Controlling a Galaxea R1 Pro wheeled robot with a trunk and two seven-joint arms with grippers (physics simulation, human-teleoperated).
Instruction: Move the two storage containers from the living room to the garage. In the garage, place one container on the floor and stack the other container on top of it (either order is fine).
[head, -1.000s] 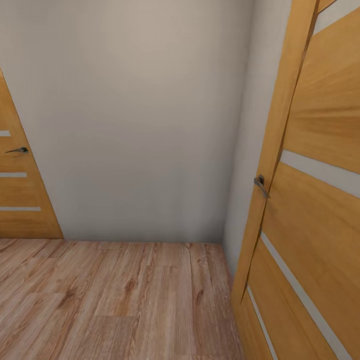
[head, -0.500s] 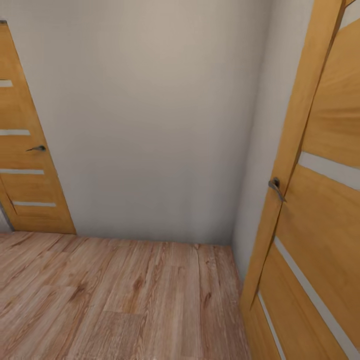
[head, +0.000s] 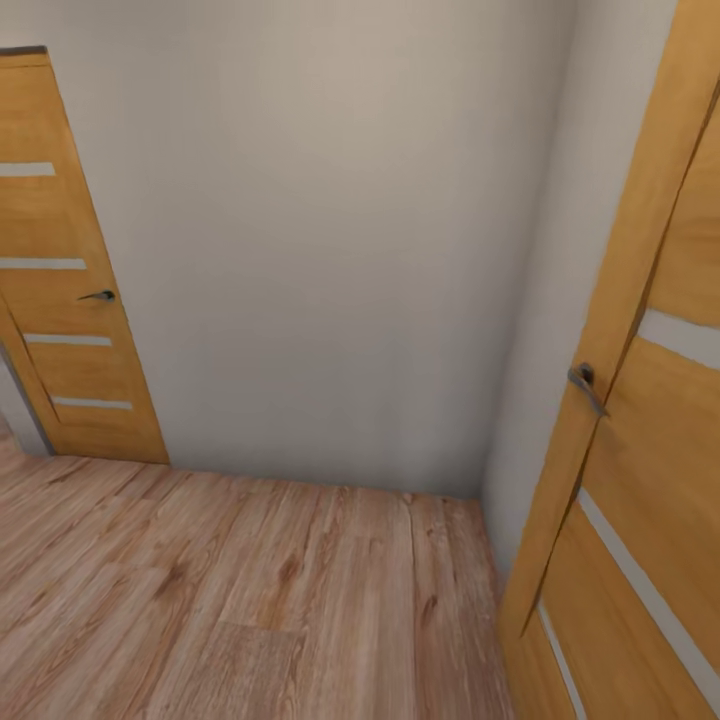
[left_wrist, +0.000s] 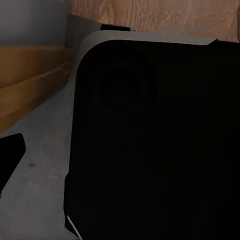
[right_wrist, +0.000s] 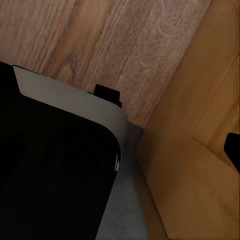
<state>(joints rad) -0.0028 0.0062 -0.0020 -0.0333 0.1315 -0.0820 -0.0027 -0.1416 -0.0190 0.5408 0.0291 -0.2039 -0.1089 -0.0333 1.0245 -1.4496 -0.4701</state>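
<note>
transit step: facing blank wall, wooden door close right; claw state can't tell; next, steer on to find the containers.

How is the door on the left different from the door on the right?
The left door sits farther off against the back wall, and you can see its top edge; the right door is much nearer and runs off the picture. The left door's handle looks small and dark, and the right door's handle looks bigger and grey. Both are orange-brown wood with pale stripes, standing on the wood-plank floor.
</note>
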